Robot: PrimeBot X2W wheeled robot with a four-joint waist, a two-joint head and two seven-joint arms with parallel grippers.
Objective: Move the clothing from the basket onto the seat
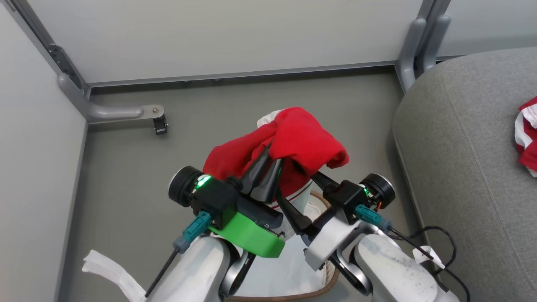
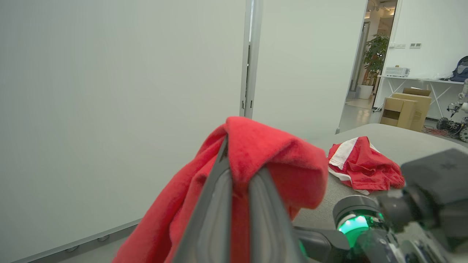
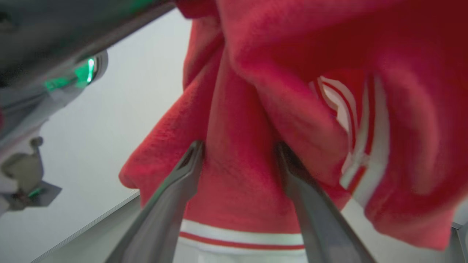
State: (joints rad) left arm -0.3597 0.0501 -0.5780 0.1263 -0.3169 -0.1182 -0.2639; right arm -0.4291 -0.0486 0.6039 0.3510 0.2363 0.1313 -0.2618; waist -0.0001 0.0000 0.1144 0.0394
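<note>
Head view: red garment [image 1: 293, 140] pinched at centre frame by left gripper [image 1: 271, 157], fingers closed on fabric. Garment hung above basket [image 1: 293, 297], rim seen at bottom centre. Right gripper [image 3: 237, 149] spread wide, fold of same garment lying between fingers. Second red-white garment [image 1: 526, 134] seen on grey seat [image 1: 461, 176], right edge.

The right pincer [image 3: 239, 146] stands with its two dark fingers [image 3: 172, 197] spread wide, and a hanging fold of the red garment [image 3: 292, 73] fills the gap between them. Both fingertips lie against the cloth. A white band with a red stripe runs along the lower hem, and white piping shows on the right. At upper left, blurred, is the other arm [image 3: 44, 44] with a green light, in front of a pale wall [image 3: 120, 138].
</note>
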